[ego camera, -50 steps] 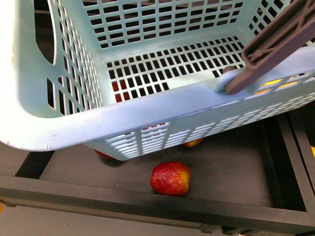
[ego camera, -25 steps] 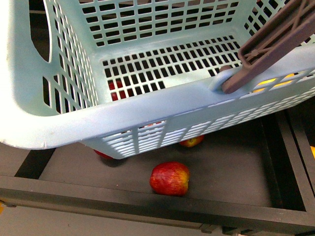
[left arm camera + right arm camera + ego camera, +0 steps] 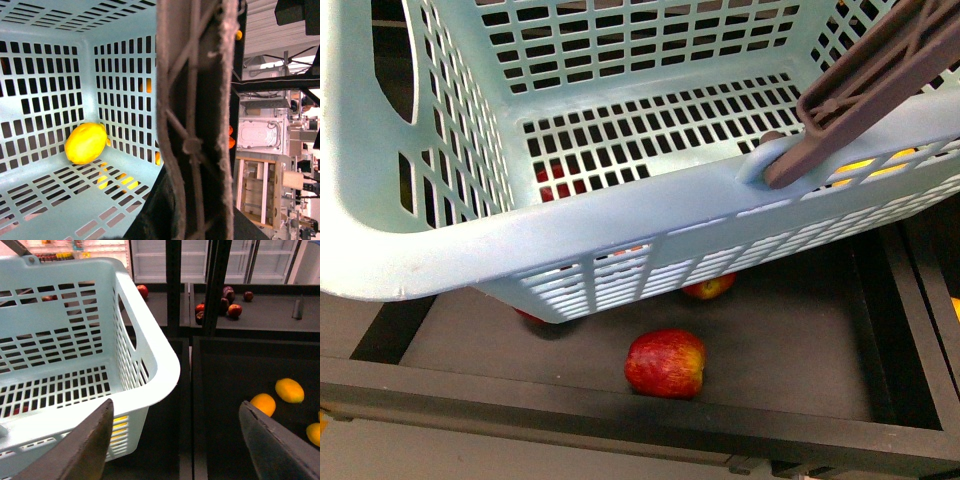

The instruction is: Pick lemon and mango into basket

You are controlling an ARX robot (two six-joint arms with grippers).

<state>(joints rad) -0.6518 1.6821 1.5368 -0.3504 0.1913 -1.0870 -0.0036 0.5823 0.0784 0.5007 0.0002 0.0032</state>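
Inside the basket (image 3: 620, 215), as the left wrist view shows it, the lemon (image 3: 86, 143) lies on the slotted floor against a wall near a corner, so that half of the task looks done. No mango shows in the basket in any view, and that half appears to be left. Under the basket, in the front view, a red apple (image 3: 665, 363) sits on the dark tray (image 3: 790, 340), and a red-and-yellow fruit (image 3: 710, 288) peeks out from below the basket's edge. Most of it is hidden, so it cannot be told whether it is the mango. The brown handle (image 3: 195, 125) runs down the middle of the left wrist view. A dark shape at its foot is probably the left gripper (image 3: 155, 220), but whether its jaws are clamped on the handle cannot be told. The right gripper (image 3: 175, 412) hangs beside the basket with its fingers spread wide and nothing between them, above a dark shelf where a few yellow fruits (image 3: 289, 390) lie well apart from it. Finding and lifting the mango would likely fall to this free arm.
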